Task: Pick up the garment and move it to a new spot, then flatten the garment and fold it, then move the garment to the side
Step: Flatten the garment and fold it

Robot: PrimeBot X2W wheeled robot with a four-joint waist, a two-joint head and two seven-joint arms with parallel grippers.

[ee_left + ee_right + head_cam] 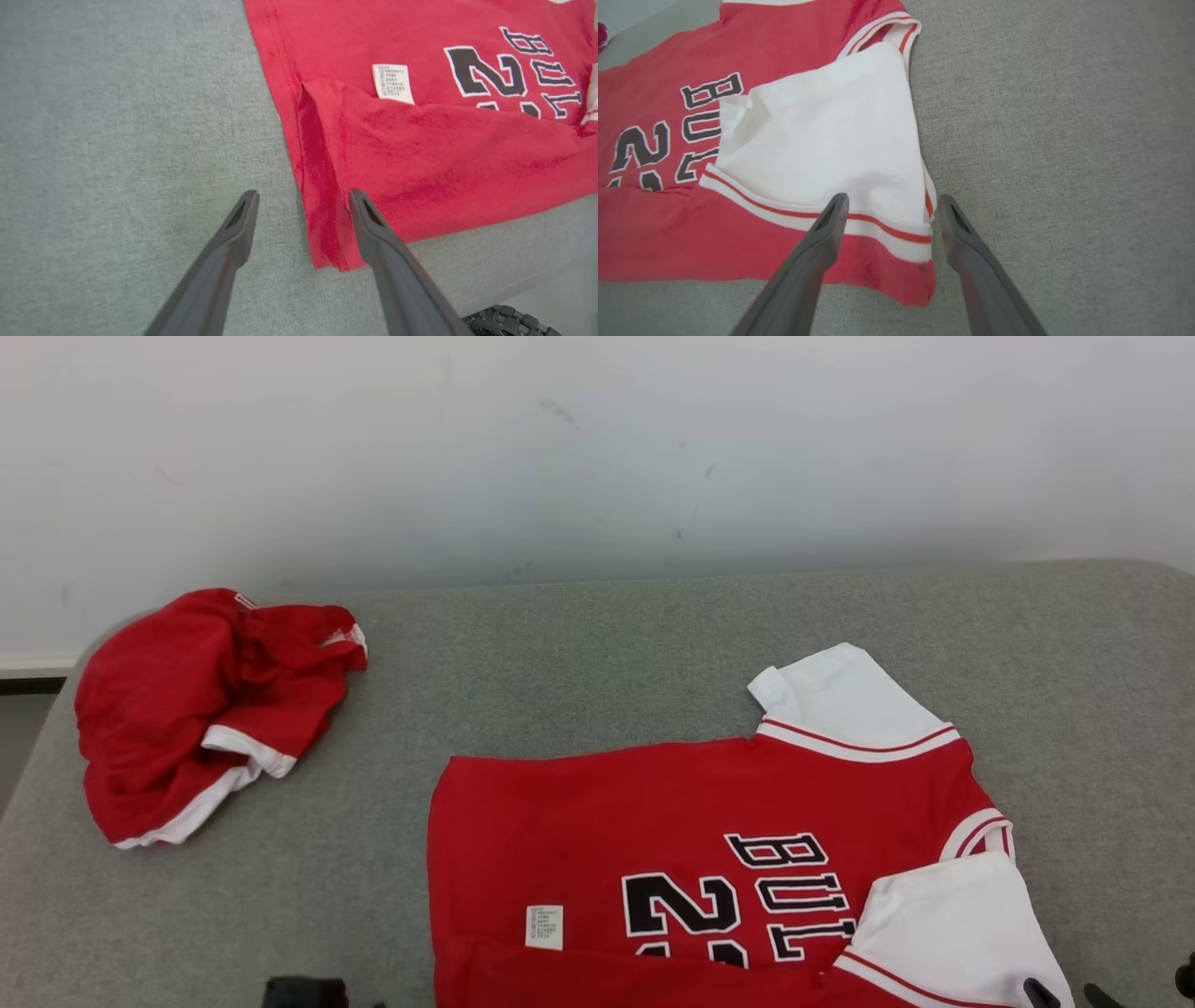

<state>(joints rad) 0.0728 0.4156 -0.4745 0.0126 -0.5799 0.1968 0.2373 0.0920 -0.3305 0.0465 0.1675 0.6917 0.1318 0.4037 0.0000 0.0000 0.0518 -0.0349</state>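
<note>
My head looks down over the bench (597,644) toward the wall (597,448). Both wrists look closely at the jersey (467,154), sharing its lettering (705,112).

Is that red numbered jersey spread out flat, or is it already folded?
Partly folded. The jersey has its near edge turned over its body, covering part of the number, and one white sleeve laid across the lettering.

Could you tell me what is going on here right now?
A two-armed robot is folding a red jersey on a grey surface. Its near edge is turned over onto itself, with a white sleeve folded in. The left tool and right tool are open over the near corners, holding nothing. Another red garment lies crumpled at the far left.
</note>
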